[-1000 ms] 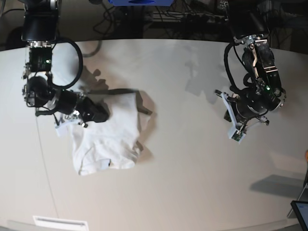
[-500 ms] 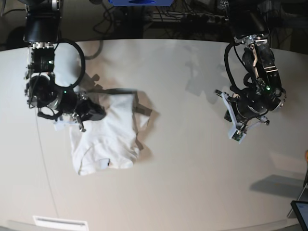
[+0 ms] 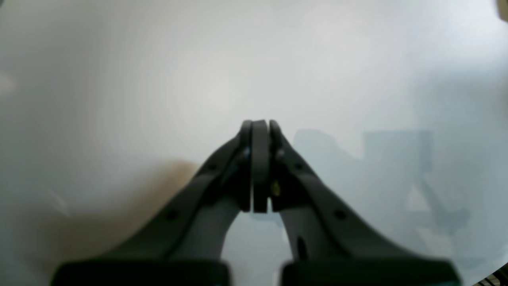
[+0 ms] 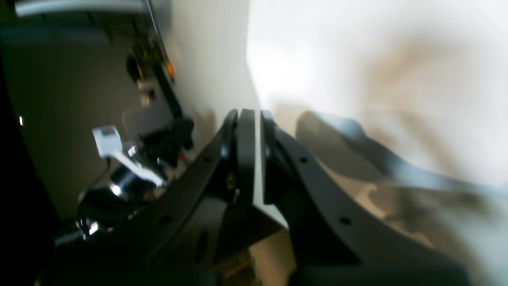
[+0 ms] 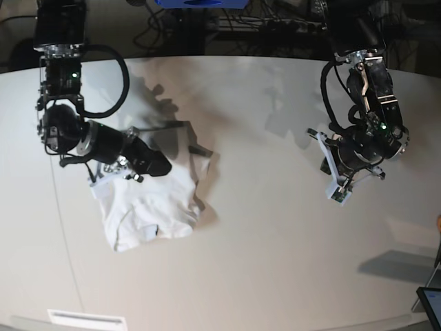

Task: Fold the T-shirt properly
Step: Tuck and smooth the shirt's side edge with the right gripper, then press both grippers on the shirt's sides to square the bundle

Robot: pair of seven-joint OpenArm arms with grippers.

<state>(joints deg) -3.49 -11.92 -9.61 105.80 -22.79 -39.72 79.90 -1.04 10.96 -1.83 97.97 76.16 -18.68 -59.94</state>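
Note:
The white T-shirt (image 5: 148, 203) lies crumpled on the left part of the table. My right gripper (image 5: 165, 169) reaches across its upper half. In the right wrist view the right gripper (image 4: 254, 115) is shut, with a thin white sliver of cloth between its fingers and blurred T-shirt (image 4: 397, 119) folds beside it. My left gripper (image 3: 260, 125) is shut on nothing above bare tabletop. The left arm (image 5: 365, 148) hangs over the table's right side, far from the shirt.
The pale table (image 5: 262, 234) curves away at the back, where dark cables and equipment (image 5: 227, 27) sit. A dark screen corner (image 5: 431, 303) shows at the bottom right. A white strip (image 5: 86, 318) lies at the front left edge.
My right gripper has moved right and a little up across the T-shirt, pulling its upper cloth along. The left arm has stayed where it was.

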